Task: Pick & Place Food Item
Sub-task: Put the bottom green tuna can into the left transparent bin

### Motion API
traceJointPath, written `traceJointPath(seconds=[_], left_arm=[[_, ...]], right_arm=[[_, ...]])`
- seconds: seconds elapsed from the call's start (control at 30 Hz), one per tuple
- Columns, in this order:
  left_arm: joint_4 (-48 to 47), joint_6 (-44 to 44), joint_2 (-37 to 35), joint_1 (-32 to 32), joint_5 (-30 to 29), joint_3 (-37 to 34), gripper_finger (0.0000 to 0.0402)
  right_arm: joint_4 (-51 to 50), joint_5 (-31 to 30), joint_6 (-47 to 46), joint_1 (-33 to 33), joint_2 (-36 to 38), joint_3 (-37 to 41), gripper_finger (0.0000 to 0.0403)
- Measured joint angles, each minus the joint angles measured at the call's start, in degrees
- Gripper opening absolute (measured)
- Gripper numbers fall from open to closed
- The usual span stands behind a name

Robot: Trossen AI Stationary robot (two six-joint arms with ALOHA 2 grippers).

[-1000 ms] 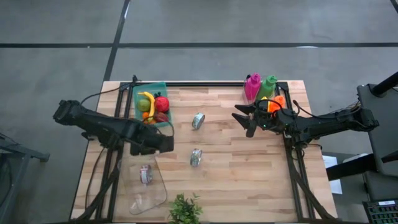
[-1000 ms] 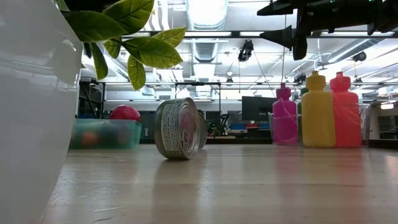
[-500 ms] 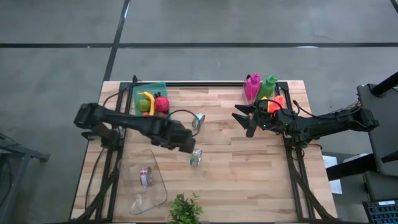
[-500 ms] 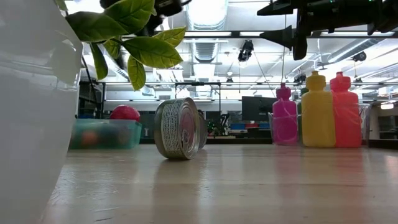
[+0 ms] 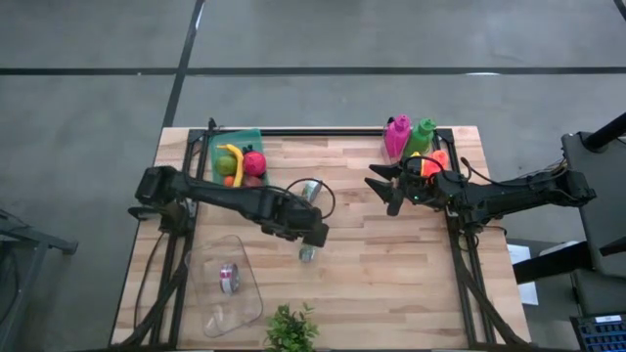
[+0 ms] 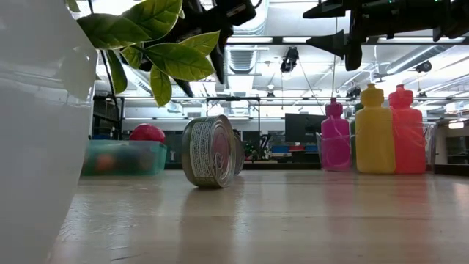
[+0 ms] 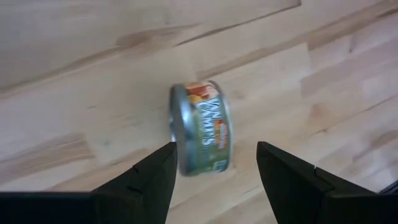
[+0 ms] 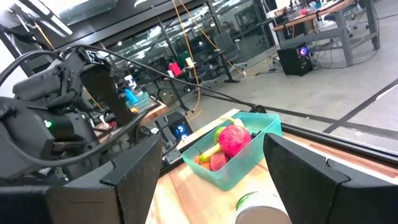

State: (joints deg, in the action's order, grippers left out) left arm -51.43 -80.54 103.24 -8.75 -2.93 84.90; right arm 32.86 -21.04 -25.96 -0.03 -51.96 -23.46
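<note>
Over the middle of the table, your left gripper (image 5: 315,235) hangs with its fingers (image 7: 146,180) spread and empty, directly above a can (image 7: 200,127) lying on its side on the wood, nearer the front edge than a second can (image 5: 310,189) just behind the arm. Near the right edge, your right gripper (image 5: 383,190) waits in the air, fingers apart and holding nothing, beside the bottles (image 5: 409,136) at the back right corner; the fruit bin (image 5: 238,159) sits at the back left.
</note>
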Motion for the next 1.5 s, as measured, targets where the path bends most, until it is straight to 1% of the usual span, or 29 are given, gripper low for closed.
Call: traceJointPath(seconds=[0.3,0.37,0.47,0.73,1.3,1.5], left_arm=[[3.5,0.3,3.5,-0.2,0.1,0.0,0.0223],[4.8,1.5,4.6,-0.2,0.1,0.0,0.0223],[5.0,2.8,5.8,-0.2,-0.1,0.0,0.0223],[4.3,2.7,7.0,-0.2,0.3,-0.2,0.0223],[4.4,2.9,6.9,-0.1,0.3,-0.2,0.0223],[2.4,4.2,3.6,0.6,0.0,1.1,0.0222]], right_arm=[[-0.8,0.0,0.0,0.0,0.0,0.0,0.0276],[-1.2,0.0,0.0,0.0,0.0,0.0,0.0276],[-1.1,0.0,0.0,0.0,0.0,0.0,0.0276],[-1.1,0.0,0.0,0.0,0.0,0.0,0.0276],[-1.2,0.0,0.0,0.0,0.0,0.0,0.0276],[-1.3,0.0,0.0,0.0,0.0,0.0,0.0276]])
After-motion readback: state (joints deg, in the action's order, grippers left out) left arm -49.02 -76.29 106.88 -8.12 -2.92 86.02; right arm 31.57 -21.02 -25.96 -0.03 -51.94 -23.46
